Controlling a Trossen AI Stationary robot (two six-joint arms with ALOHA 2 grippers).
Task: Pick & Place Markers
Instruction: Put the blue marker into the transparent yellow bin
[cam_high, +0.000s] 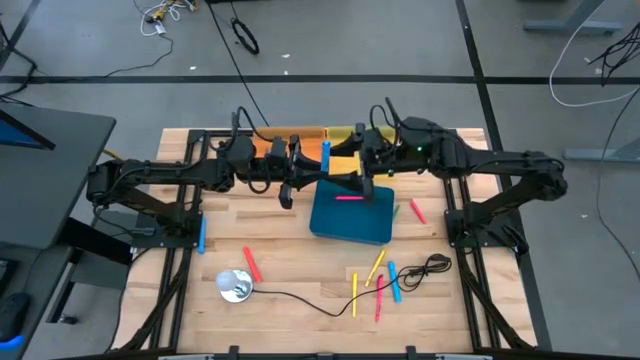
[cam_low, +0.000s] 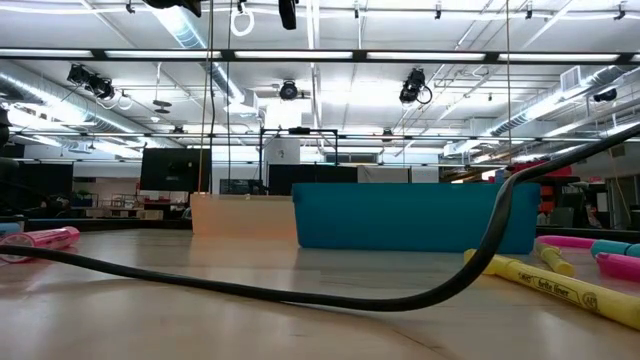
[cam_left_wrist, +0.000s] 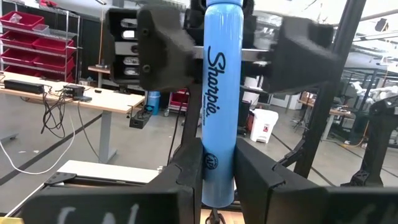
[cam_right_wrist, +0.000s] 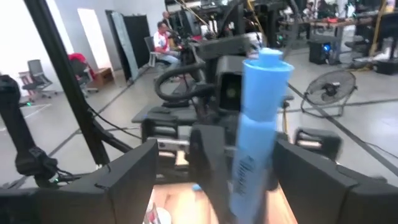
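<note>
While from above both grippers meet at a blue marker (cam_high: 326, 154) beside the teal bin (cam_high: 352, 212), the left gripper (cam_left_wrist: 219, 180) clamps its base, and the right gripper (cam_right_wrist: 239, 174) stands wide around it.

Wood table (cam_high: 290, 285): teal bin (cam_high: 350, 218), scattered markers (cam_high: 378, 268), black cable (cam_high: 330, 305).

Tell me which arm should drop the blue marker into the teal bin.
Right, probably: the left gripper is shut on the blue Sharpie marker, while the right gripper is open around it to take it, near the teal bin.
</note>
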